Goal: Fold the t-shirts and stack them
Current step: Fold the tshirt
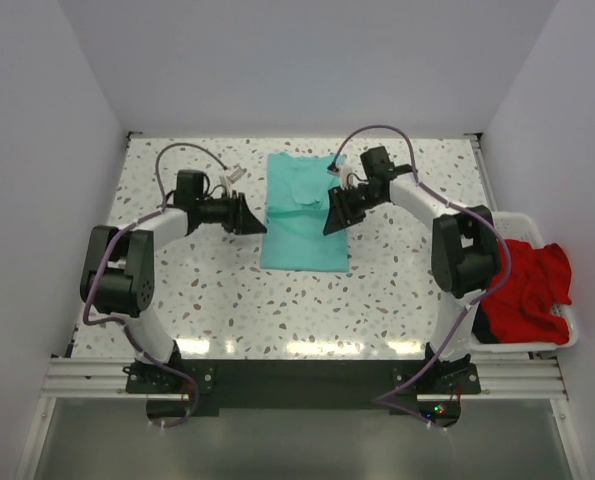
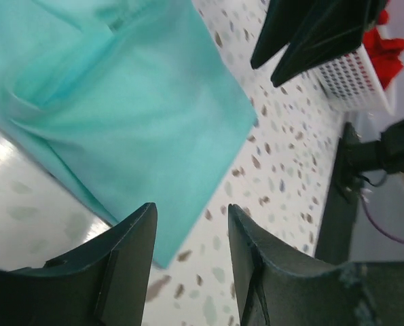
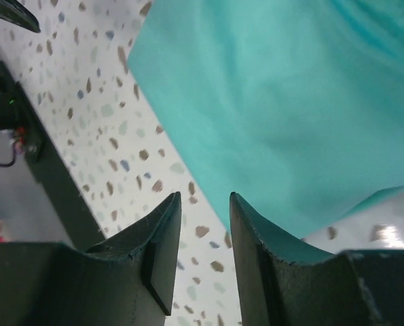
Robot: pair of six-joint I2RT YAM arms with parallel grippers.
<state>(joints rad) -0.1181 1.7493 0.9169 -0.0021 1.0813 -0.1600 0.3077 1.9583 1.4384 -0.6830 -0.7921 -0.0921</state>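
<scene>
Teal t-shirt [image 1: 305, 215] flat at centre of counter [image 1: 227, 290], long axis 12–6. L fingers [image 2: 127, 258] just off its 9 o'clock edge, R fingers [image 3: 256, 258] at 3 o'clock edge. Both pairs apart, empty. Red t-shirt [image 1: 527, 285] in basket [image 1: 567, 340].

Speckled white terrazzo surface [image 1: 227, 300] under left end effector [image 1: 249, 216] and right end effector [image 1: 334, 216]. Plain pale walls [image 1: 307, 60] beyond and to both sides of them. Bright glare strips [image 1: 312, 347] on surface nearer than both. Black rail [image 1: 307, 375] at near edge.
</scene>
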